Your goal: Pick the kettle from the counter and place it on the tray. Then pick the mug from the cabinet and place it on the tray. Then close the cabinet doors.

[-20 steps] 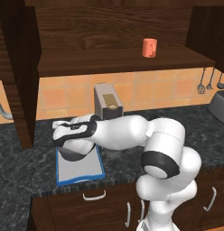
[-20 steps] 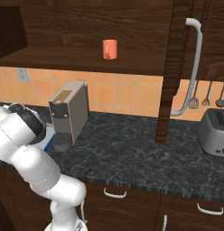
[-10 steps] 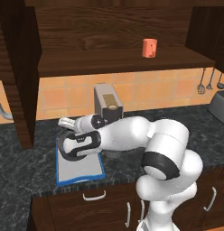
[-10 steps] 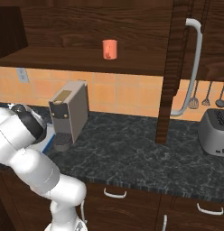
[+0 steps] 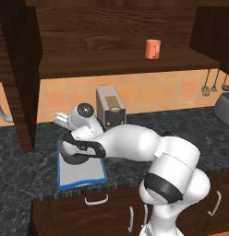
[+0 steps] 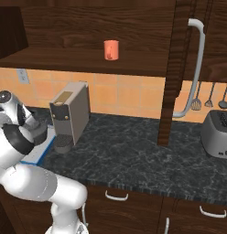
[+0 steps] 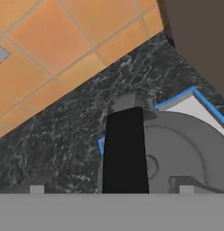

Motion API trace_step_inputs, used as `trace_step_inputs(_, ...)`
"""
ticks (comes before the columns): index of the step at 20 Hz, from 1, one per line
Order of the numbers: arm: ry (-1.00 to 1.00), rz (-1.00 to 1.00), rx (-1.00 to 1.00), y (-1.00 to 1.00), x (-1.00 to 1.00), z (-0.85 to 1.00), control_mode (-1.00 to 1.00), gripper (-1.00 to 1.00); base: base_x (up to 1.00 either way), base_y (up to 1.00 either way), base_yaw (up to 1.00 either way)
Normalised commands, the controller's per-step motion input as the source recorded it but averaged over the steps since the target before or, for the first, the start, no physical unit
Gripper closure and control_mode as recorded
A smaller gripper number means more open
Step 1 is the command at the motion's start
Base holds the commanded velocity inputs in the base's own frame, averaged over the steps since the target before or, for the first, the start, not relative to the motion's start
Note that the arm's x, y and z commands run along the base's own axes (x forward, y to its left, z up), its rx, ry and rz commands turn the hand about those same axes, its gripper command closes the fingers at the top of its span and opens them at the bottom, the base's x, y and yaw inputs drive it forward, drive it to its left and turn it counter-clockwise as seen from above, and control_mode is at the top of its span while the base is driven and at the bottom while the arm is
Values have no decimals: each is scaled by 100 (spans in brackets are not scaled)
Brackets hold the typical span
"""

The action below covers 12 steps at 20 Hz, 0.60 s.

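The tool [image 7: 111, 189] is opening wide, releasing the kettle [image 5: 81, 154] onto the tray [image 5: 81, 173]; the mug [image 5: 153, 49] is waiting next.

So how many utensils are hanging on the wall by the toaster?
3 dark hanging utensils, in a row on the orange tiled wall above the silver toaster, right of the open cabinet door; more may be hidden behind it.

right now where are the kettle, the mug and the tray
kettle [image 5: 79, 156]: left base view, on its dark round body under the arched handle.
mug [image 5: 153, 49]: left base view, on the middle of its orange-red side, on the cabinet shelf.
tray [image 5: 81, 174]: left base view, on its bare grey surface near the front rim.
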Motion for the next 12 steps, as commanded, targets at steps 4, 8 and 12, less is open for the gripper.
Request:
trace_step_inputs(4, 0, 0, 0, -3, -59, 16, -100, -100, 0, 0, 0)
trace_step_inputs(8, 7, 0, -2, -20, -70, 55, -100, -100, 0, 0, 0)
trace_step_inputs(12, 28, 0, -9, -49, -70, 61, -100, -100, 0, 0, 0)
